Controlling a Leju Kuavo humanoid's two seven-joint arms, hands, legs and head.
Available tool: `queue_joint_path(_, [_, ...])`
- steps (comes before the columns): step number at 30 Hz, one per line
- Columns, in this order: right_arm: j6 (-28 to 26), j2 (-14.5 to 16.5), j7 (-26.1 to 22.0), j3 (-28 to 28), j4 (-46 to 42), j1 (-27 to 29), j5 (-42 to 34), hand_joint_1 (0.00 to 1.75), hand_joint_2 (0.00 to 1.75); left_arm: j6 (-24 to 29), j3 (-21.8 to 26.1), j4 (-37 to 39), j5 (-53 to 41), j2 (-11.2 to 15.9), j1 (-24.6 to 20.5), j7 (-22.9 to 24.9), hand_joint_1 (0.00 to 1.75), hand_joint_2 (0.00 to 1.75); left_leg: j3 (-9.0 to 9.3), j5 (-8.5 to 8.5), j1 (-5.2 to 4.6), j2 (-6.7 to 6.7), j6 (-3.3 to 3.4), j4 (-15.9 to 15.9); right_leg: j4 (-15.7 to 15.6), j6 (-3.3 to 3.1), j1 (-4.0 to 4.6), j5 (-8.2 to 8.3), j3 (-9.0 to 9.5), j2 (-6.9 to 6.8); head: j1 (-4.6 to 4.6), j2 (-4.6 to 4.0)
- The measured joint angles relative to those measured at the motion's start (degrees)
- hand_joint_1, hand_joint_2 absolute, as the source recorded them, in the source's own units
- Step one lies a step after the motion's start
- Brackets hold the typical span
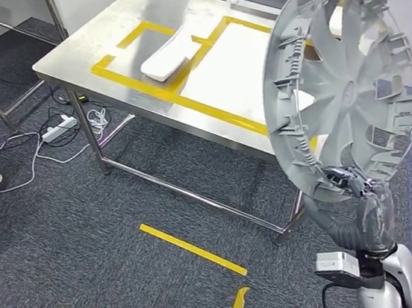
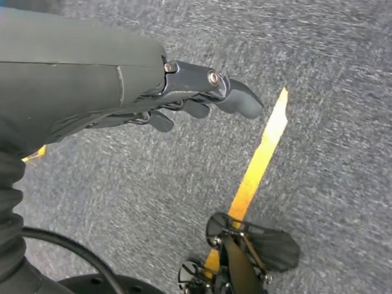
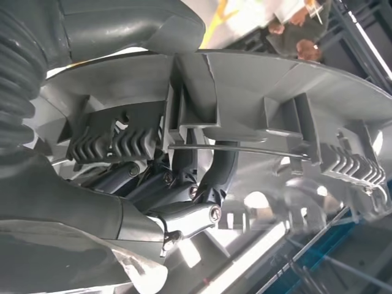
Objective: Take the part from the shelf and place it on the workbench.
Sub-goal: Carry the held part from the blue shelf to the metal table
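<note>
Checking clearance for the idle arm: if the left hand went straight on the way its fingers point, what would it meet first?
Probably the grey carpet; the left hand looks clear, though depth is uncertain.

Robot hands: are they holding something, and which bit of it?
The right hand grips the round grey plastic wheel cover by its lower rim. The left hand holds nothing.

You face the workbench (image 1: 122,31); take it as the landmark. On it, left of centre, lies a curved part (image 1: 166,53) across a taped outline (image 1: 143,86). Your right hand (image 1: 367,207) holds a wheel cover (image 1: 342,88) upright over its right end. Floor tape (image 1: 192,248) lies before it; cables (image 1: 64,133) lie beneath its left end.
</note>
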Motion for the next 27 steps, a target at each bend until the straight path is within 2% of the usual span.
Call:
queue_joint_path(2, [0.0, -0.2, 0.0, -0.2, -0.5, 0.5, 0.0, 1.75, 1.75, 0.0, 0.0, 0.0, -0.1, -0.1, 0.1, 0.0, 0.0, 1.75, 1.02, 0.25, 0.14, -0.02, 0.6, -0.9, 0.7, 0.59, -0.03, 0.18, 0.0, -0.05, 0.01, 0.0])
queue_joint_path(3, [0.0, -0.3, 0.1, -0.3, -0.7, 0.7, 0.0, 1.75, 1.75, 0.0, 0.0, 0.0, -0.2, -0.1, 0.1, 0.0, 0.0, 1.75, 1.67, 0.19, 0.26, -0.01, 0.88, -1.2, 2.0, 0.83, -0.04, 0.15, -0.58, -0.16, 0.08, 0.0])
queue_joint_path(5, [0.0, -0.5, 0.1, -0.4, -0.9, 0.7, 0.0, 1.75, 1.75, 0.0, 0.0, 0.0, -0.2, -0.1, 0.0, 0.0, 0.0, 1.75, 2.76, -0.23, 0.44, -0.01, 1.23, -1.7, 7.2, 1.25, -0.16, -1.15, -3.74, -0.34, 0.3, 0.0])
queue_joint_path(7, [0.0, -0.5, 0.1, -0.5, -1.0, 1.0, 0.1, 1.75, 1.75, 0.0, 0.0, 0.0, -0.2, -0.1, -0.1, 0.0, 0.0, 1.75, 3.46, -1.04, 0.44, 0.0, 1.37, -1.7, 13.6, 1.81, -0.33, -3.69, -8.33, -0.36, 0.39, 0.0])
queue_joint_path(8, [0.0, -0.5, 0.1, -0.5, -1.1, 1.2, 0.1, 1.75, 1.75, 0.0, 0.0, 0.0, -0.3, -0.2, 0.0, 0.0, 0.0, 1.75, 3.93, -1.5, 0.45, -0.01, 1.33, -1.7, 15.4, 2.04, -0.41, -4.45, -10.11, -0.38, 0.38, 0.0])
queue_joint_path(9, [0.1, -0.5, 0.2, -0.5, -1.1, 1.4, 0.1, 1.75, 1.75, 0.0, 0.0, 0.0, -0.3, -0.2, 0.1, 0.0, 0.0, 1.75, 4.55, -2.02, 0.45, -0.01, 1.25, -1.7, 15.4, 2.23, -0.51, -4.14, -11.1, -0.41, 0.4, -0.01])
queue_joint_path(10, [0.2, -0.5, 0.2, -0.6, -1.1, 1.5, 0.2, 1.75, 1.75, 0.0, 0.0, 0.0, -0.4, -0.3, 0.1, 0.0, 0.0, 1.75, 5.29, -2.57, 0.45, -0.01, 1.14, -1.7, 13.4, 2.32, -0.63, -2.49, -11.01, -0.49, 0.4, -0.01])
queue_joint_path(12, [0.4, -0.5, 0.3, -0.6, -1.1, 1.7, 0.3, 1.75, 1.75, 0.0, 0.0, 0.0, -0.5, -0.4, 0.2, 0.0, 0.0, 1.75, 6.86, -3.79, 0.45, 0.01, 0.79, -1.7, 6.1, 2.33, -0.78, 2.57, -8.95, -0.85, 0.38, -0.01])
queue_joint_path(13, [0.5, -0.5, 0.2, -0.6, -1.1, 1.6, 0.4, 1.75, 1.75, -0.1, 0.0, 0.0, -0.6, -0.4, 0.1, 0.0, 0.0, 1.75, 7.36, -4.32, 0.44, 0.02, 0.5, -1.6, 3.1, 2.08, -0.69, 3.88, -7.92, -1.1, 0.38, -0.01])
queue_joint_path(14, [0.6, -0.5, 0.2, -0.6, -1.1, 1.6, 0.5, 1.75, 1.75, -0.1, 0.0, 0.0, -0.7, -0.4, 0.0, 0.0, 0.0, 1.75, 7.6, -4.77, 0.46, 0.03, 0.15, -1.7, 1.3, 1.67, -0.5, 4.52, -7.1, -1.26, 0.36, -0.01])
queue_joint_path(17, [0.7, -0.5, 0.2, -0.6, -1.3, 1.5, 0.5, 1.75, 1.75, -0.2, 0.0, 0.0, -0.7, -0.5, -0.1, 0.0, 0.0, 1.75, 7.89, -5.22, 0.56, 0.08, -0.8, -0.9, 0.2, 0.1, -0.19, 4.18, -5.6, -1.15, 0.27, 0.0])
queue_joint_path(18, [0.8, -0.5, 0.2, -0.6, -1.4, 1.5, 0.6, 1.75, 1.75, -0.2, 0.0, 0.0, -0.7, -0.5, -0.1, 0.0, 0.0, 1.75, 7.45, -5.04, 0.59, 0.07, -1.04, 0.6, 0.0, -0.29, -0.28, 4.04, -5.03, -1.11, 0.23, 0.0])
queue_joint_path(19, [0.9, -0.5, 0.2, -0.6, -1.4, 1.4, 0.6, 1.75, 1.75, -0.2, 0.0, 0.0, -0.8, -0.5, -0.1, 0.0, 0.0, 1.75, 6.19, -5.05, 0.66, 0.05, -1.31, 3.0, -0.1, -0.62, -0.37, 3.73, -4.36, -1.11, 0.16, 0.0])
queue_joint_path(20, [1.0, -0.5, 0.2, -0.6, -1.4, 1.3, 0.8, 1.75, 1.75, -0.3, 0.0, 0.0, -0.9, -0.5, -0.2, 0.0, 0.0, 1.75, 4.16, -5.5, 0.76, 0.03, -1.61, 6.4, -0.3, -0.9, -0.45, 3.33, -3.7, -1.11, 0.09, 0.0])
queue_joint_path(22, [1.5, -0.5, 0.2, -0.2, -1.3, 0.8, 1.3, 1.75, 1.75, -0.4, 0.0, 0.0, -1.2, -0.5, -0.2, 0.1, 0.0, 1.75, -0.61, -8.01, 1.02, 0.02, -2.13, 13.3, -0.3, -1.21, -0.44, 2.28, -2.52, -1.03, 0.01, -0.01])
queue_joint_path(23, [1.7, -0.5, 0.2, 0.0, -1.3, 0.5, 1.6, 1.75, 1.75, -0.4, 0.0, 0.0, -1.4, -0.5, -0.2, 0.1, 0.0, 1.75, -2.51, -9.41, 1.14, 0.02, -2.31, 15.2, -0.3, -1.23, -0.44, 1.71, -1.84, -0.92, 0.0, -0.01])
queue_joint_path(24, [2.0, -0.5, 0.3, 0.4, -1.1, 0.1, 2.0, 1.75, 1.75, -0.5, 0.0, 0.0, -1.5, -0.5, -0.1, 0.1, 0.0, 1.75, -3.67, -10.03, 1.23, 0.02, -2.41, 15.5, -0.3, -1.18, -0.45, 1.08, -1.04, -0.8, 0.01, -0.01])
queue_joint_path(25, [2.2, -0.5, 0.4, 0.8, -0.9, -0.4, 2.3, 1.75, 1.75, -0.5, 0.0, 0.0, -1.7, -0.5, -0.1, 0.1, 0.0, 1.75, -4.06, -9.5, 1.3, 0.02, -2.44, 14.2, -0.3, -1.09, -0.47, 0.42, -0.14, -0.7, -0.01, -0.01])
queue_joint_path(26, [2.4, -0.5, 0.5, 1.3, -0.7, -0.9, 2.7, 1.75, 1.75, -0.6, 0.0, 0.0, -1.8, -0.5, 0.0, 0.1, 0.0, 1.75, -3.81, -7.55, 1.35, 0.02, -2.41, 11.4, -0.3, -0.93, -0.5, -0.29, 0.8, -0.63, 0.0, -0.01])
queue_joint_path(27, [2.6, -0.4, 0.7, 1.9, -0.4, -1.5, 3.1, 1.75, 1.75, -0.6, 0.0, 0.0, -2.0, -0.5, 0.0, 0.1, 0.0, 1.75, -3.28, -4.3, 1.39, 0.04, -2.35, 7.8, -0.3, -0.7, -0.52, -1.01, 1.42, -0.59, -0.02, -0.01])
